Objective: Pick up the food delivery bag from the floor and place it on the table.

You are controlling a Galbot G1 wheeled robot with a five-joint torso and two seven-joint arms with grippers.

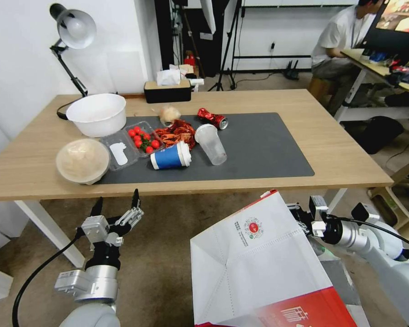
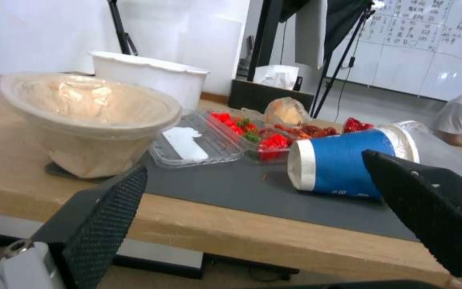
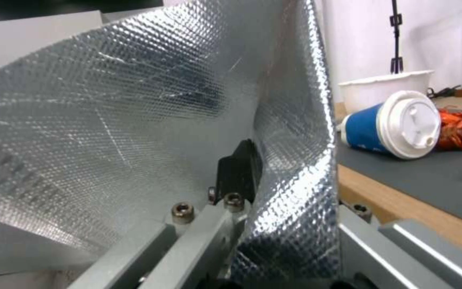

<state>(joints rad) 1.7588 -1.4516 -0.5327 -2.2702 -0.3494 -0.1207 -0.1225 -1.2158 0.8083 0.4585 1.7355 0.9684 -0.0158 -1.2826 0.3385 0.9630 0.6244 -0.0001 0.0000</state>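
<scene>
Beige carpet floor (image 1: 168,254) runs under a wide wooden desk (image 1: 341,150) cluttered with cups and food boxes. Below its near edge, I hold the red and white food delivery bag (image 1: 259,263) tilted in the air. My right gripper (image 1: 304,218) has its fingers (image 3: 239,168) pinching the foil-lined wall at the bag's rim. My left gripper (image 1: 116,206) hovers beside it with fingers spread, empty. I judge the pickup not yet done; lifting onto the desk remains.

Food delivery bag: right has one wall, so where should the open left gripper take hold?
Probably the top rim of the food delivery bag nearest the left gripper, coming from the robot's left. The right gripper pinches the opposite foil-lined wall; the bag hangs tilted below the table edge.
</scene>
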